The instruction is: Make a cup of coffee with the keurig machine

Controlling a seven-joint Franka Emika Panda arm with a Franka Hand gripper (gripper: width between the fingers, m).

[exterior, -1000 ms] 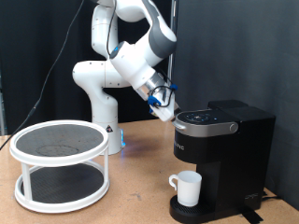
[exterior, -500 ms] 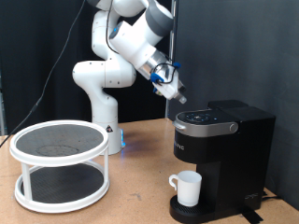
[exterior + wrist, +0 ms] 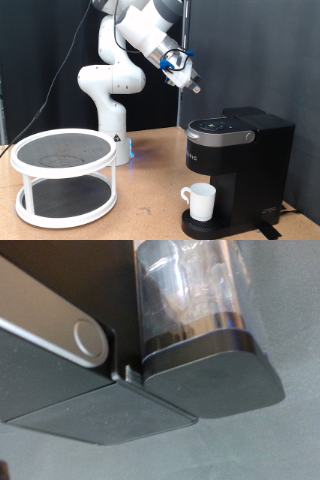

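Our pincer (image 3: 192,84) stands open; descending carelessly, it could strike the black boxy coffee machine (image 3: 238,160) below or topple the white ceramic mug (image 3: 199,201).

From my station the gripper (image 3: 192,84) is small in the exterior view, its fingers open, and the wrist view shows none; the keurig machine (image 3: 120,390) fills that view, blurred and cropped at every edge; the cup (image 3: 200,201) shows its handle; the arm's top runs off frame.
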